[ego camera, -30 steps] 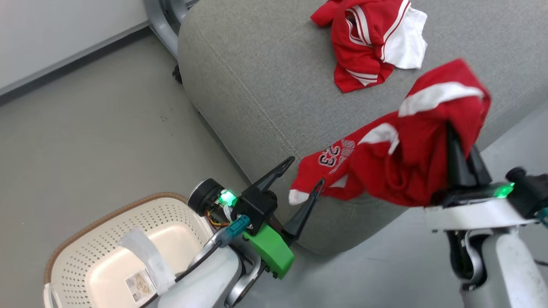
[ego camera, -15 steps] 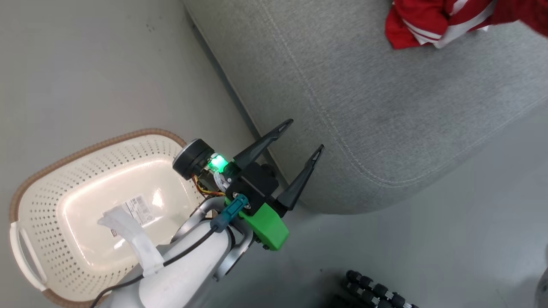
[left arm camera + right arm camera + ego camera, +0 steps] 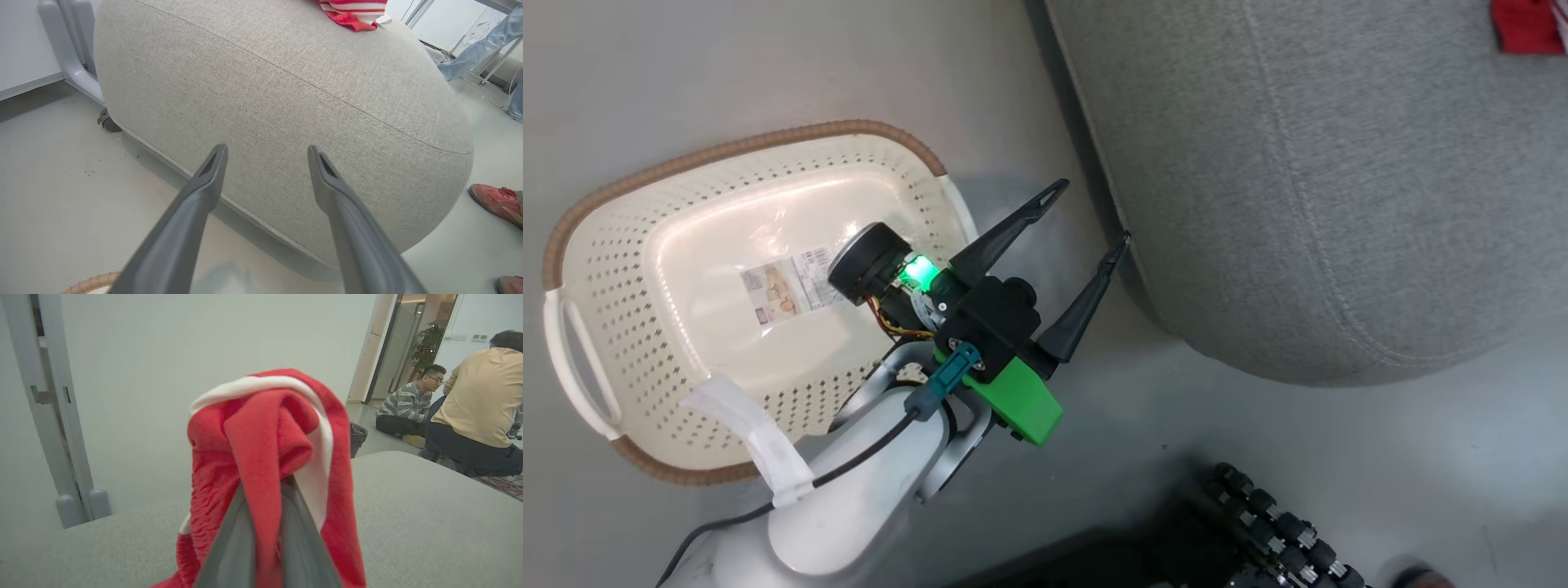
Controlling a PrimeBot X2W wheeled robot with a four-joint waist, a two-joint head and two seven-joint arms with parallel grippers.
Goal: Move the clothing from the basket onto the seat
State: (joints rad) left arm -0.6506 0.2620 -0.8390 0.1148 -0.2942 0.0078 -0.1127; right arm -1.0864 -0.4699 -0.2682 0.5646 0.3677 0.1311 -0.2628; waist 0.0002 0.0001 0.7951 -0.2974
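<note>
Right wrist view: clothing point(image 3: 261, 428) between fingers point(image 3: 235, 551)

I have open floor point(image 3: 1021, 114) between the basket point(image 3: 768, 140) and the seat point(image 3: 1339, 204). The seat's rounded side blocks my left fingers point(image 3: 1005, 235) ahead.

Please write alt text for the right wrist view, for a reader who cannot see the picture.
The right hand is shut on a bunched red garment with white trim, with the grey seat behind it. Further back is a pale wall, and at the right two people sit near a doorway.
</note>
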